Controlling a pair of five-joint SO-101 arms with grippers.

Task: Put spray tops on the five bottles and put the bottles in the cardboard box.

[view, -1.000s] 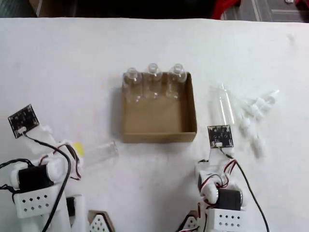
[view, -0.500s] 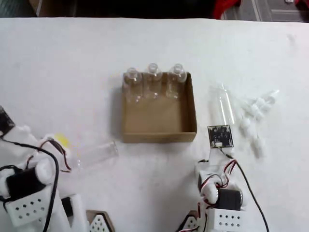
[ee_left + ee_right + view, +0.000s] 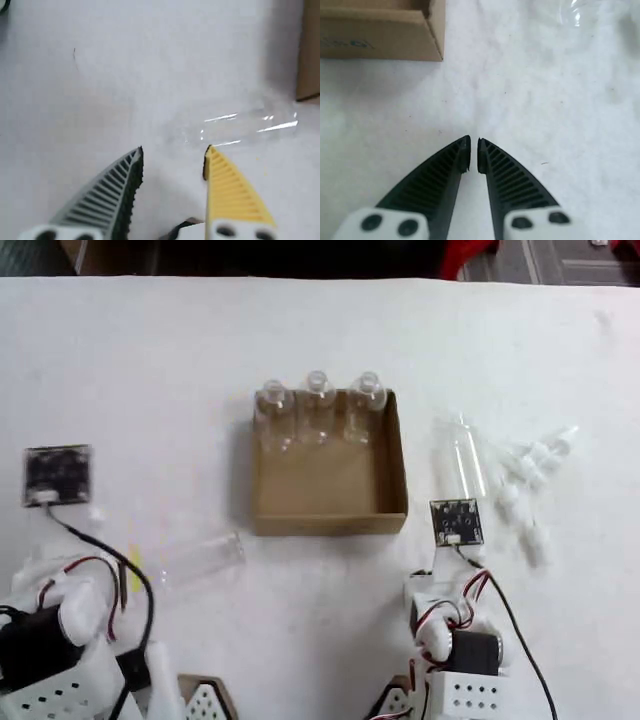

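While three bottles (image 3: 318,408) stand in a row along the upper edge of the cardboard box (image 3: 330,490) at the centre of the high view, a fourth bottle (image 3: 200,558) lies on its side on the table (image 3: 150,360), just lower left of the box. The left gripper (image 3: 173,152) is spread wide and empty, near that bottle. A fifth bottle (image 3: 465,462) lies right of the box, beside a heap of spray tops (image 3: 530,485). The right gripper (image 3: 473,145) is pinched nearly closed on nothing.
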